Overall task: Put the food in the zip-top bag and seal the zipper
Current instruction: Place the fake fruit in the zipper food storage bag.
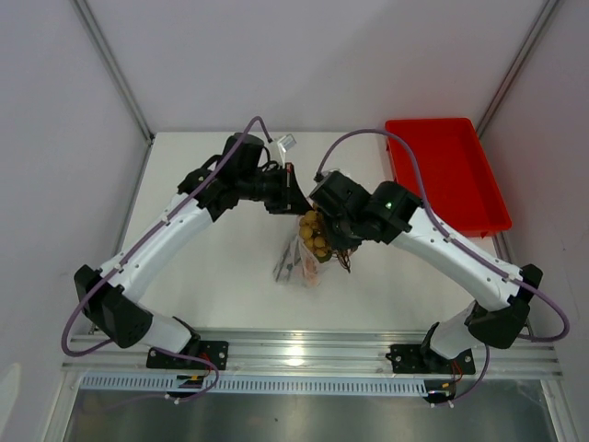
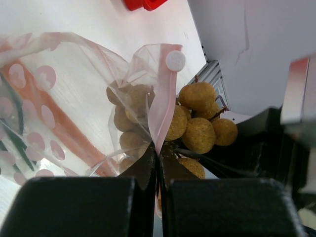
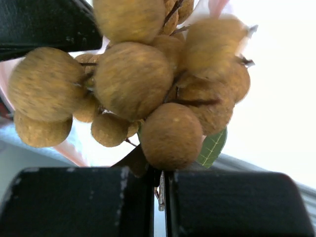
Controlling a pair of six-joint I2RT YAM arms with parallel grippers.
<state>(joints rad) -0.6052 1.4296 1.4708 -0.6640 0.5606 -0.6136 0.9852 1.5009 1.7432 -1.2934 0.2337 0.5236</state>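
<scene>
My left tool (image 2: 159,163) is pressed together on the thin pinkish-red press strip (image 2: 163,98) at the mouth of the clear thin plastic bag with pink-red dots (image 2: 59,98). I pinch it there so the mouth is lifted and pulled apart, and the rest of the bag hangs down toward the white bench (image 1: 202,276).

My right tool (image 3: 160,180) is pressed together too. It pinches the little brown stem of the bunch of small tan round fruits (image 3: 133,79). Holding the stem lets the whole bunch hang as one lump, so no fruit gets squashed.

The bunch is up in the air, right at the bag's mouth, between my two tools. From my left wrist I see some fruits through the plastic. Other fruits sit bare on the other side of the strip. So I think the bunch is only partly in.

Something thin and dark green (image 2: 15,111) shows through the bag lower down. It may be the green onion, but it is too blurry to be sure.

The red plastic tray (image 1: 446,175) sits well apart at the far right of the bench.

I think the next job is to get the whole bunch under the strip. A fruit could catch on the edge.
</scene>
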